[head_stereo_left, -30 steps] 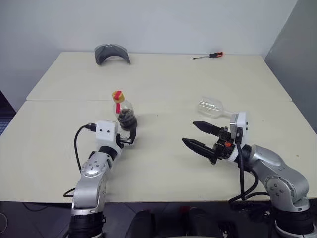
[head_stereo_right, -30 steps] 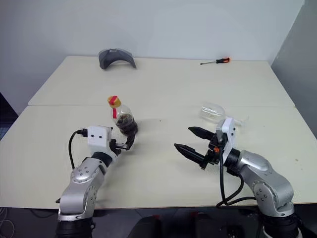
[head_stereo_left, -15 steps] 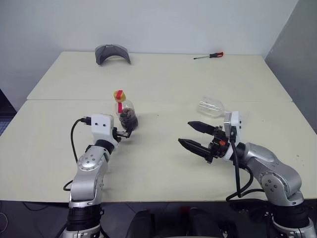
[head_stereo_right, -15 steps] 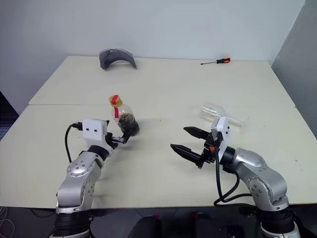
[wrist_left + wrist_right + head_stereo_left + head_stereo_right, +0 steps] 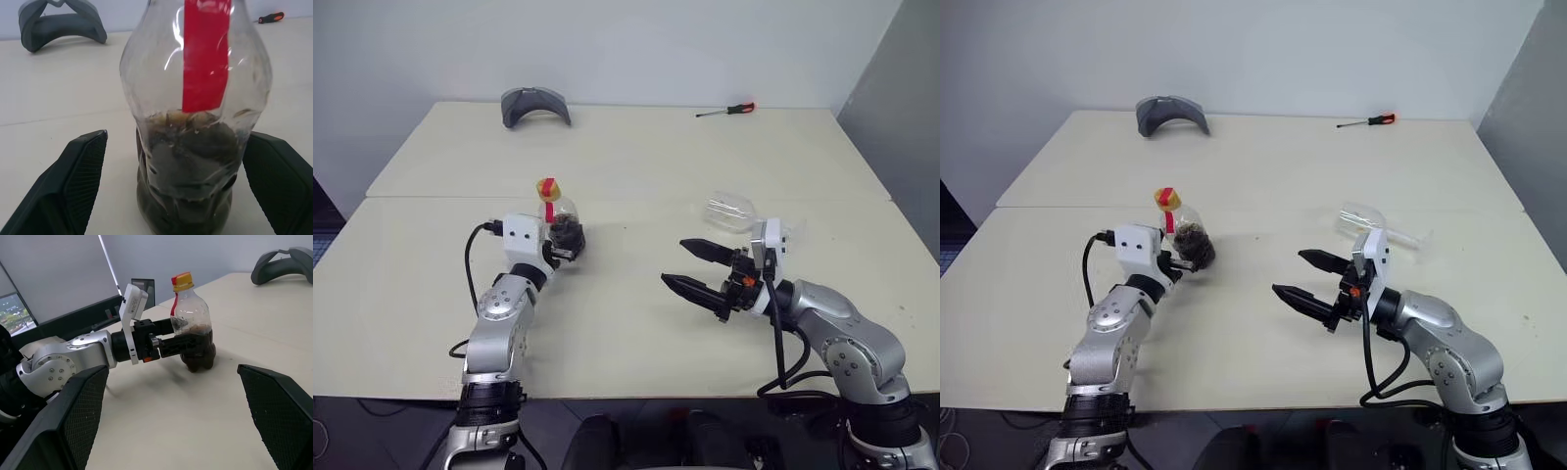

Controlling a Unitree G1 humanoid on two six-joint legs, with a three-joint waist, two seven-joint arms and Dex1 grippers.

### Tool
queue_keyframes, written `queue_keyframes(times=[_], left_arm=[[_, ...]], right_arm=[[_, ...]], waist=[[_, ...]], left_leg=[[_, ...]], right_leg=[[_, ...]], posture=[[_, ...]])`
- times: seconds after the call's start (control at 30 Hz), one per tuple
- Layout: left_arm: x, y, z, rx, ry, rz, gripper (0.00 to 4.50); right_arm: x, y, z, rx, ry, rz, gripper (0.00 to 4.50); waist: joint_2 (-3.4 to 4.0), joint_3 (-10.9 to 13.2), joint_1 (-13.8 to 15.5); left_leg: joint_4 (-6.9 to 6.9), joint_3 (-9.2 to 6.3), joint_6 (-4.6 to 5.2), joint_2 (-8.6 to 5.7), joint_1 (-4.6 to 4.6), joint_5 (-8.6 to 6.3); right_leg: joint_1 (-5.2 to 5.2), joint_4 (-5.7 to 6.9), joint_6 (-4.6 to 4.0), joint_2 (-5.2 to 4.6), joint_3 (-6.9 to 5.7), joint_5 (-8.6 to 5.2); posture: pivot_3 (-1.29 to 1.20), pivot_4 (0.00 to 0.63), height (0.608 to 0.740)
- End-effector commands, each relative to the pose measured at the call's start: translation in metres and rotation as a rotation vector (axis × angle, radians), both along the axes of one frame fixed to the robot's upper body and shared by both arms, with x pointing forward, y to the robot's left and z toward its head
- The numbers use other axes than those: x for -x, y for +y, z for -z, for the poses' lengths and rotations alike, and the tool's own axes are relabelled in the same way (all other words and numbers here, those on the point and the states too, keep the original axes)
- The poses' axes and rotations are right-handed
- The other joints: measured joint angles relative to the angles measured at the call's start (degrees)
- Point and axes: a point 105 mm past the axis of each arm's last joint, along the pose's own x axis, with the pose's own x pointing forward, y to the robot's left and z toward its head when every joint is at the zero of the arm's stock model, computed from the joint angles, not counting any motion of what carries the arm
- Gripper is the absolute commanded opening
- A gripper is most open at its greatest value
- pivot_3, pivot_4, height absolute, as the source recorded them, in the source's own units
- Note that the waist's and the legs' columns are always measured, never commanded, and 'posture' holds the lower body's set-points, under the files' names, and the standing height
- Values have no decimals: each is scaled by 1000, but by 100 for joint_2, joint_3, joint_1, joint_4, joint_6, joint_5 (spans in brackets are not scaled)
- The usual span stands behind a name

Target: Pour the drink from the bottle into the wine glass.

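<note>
With the bottle (image 5: 560,223) standing upright near the middle of the desk (image 5: 636,157), its long axis vertical and the yellow cap on, I have my left gripper (image 5: 181,191) level and pointing straight at its lower body. In the left wrist view the two fingers (image 5: 80,171) stand wide apart, one on either side of the rounded belly, and I see a gap between each pad and the plastic, so I judge nothing is gripped yet. The drink (image 5: 188,166) sits low in the bottle, dark and brown, filling roughly the bottom part below the red strip. My left arm is plainly the nearer one to the bottle. The right gripper (image 5: 700,269) hangs above the desk, well apart from the bottle, its fingers spread wide and empty, pointing towards my left. The wine glass (image 5: 732,211) lies on its side (not standing) just beyond the right gripper, its bowl towards the bottle and its stem running away to my right. My reading is that closing the left fingers comes next, and the glass will need righting before any pour. A grey curved object (image 5: 534,104) and a screwdriver (image 5: 726,111) lie at the far edge.
</note>
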Motion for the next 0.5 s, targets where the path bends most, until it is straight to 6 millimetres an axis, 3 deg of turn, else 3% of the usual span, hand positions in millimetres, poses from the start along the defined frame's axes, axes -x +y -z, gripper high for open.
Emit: queue_keyframes(times=[0.03, 0.23, 0.5], left_arm=[[-9, -1, -13, -1, -70, -6, 4473], [-25, -10, -27, 20, -129, 19, 4473], [-31, -15, -29, 22, -147, 37, 4473]], right_arm=[[2, 1, -13, -14, -46, -20, 4500], [2, 1, -15, -15, -48, -24, 4500], [3, 1, -16, -15, -52, -22, 4500]], waist=[[0, 0, 2], [-1, 0, 2], [-1, 0, 0]], left_leg=[[0, 0, 0, 0, -1, 0], [1, 0, 0, -1, -3, 0], [1, 0, -2, -1, -3, 1]], right_leg=[[0, 0, 0, 0, -1, 0], [-1, -1, 0, 0, -1, 0], [-2, 0, 0, 0, -1, 0]], posture=[[0, 150, 740], [0, 150, 740], [0, 150, 740]])
